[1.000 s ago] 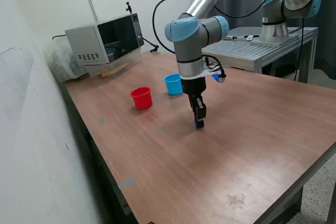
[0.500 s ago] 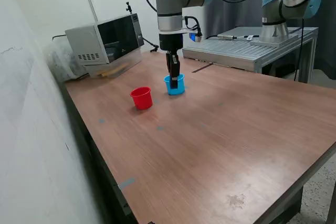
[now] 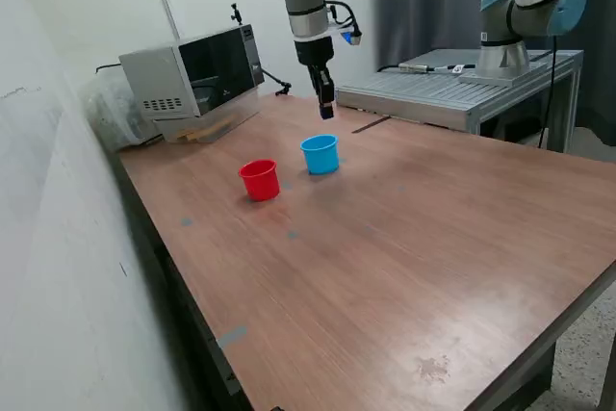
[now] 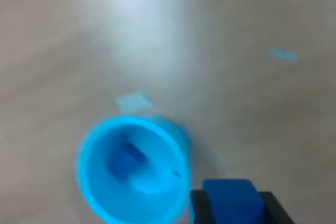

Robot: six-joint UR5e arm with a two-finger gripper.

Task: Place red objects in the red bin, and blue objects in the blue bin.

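Blue bin (image 3: 320, 154) stands upright on the brown wooden table (image 3: 433, 257), just beside the red bin (image 3: 259, 180). Blurred wrist view suggests dark blue cubes (image 4: 126, 158) inside it. Gripper (image 3: 325, 108) hangs above, its fingers closed on another blue cube (image 4: 231, 202). A grey microwave (image 3: 192, 72) sits near the white wall.

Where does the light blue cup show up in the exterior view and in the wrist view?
Exterior view: the light blue cup stands on the wooden table, on the exterior view's right of the red cup, below the raised gripper.
Wrist view: the cup is seen from above, blurred, a dark blue shape inside.
Shared landmark: the wooden tabletop.
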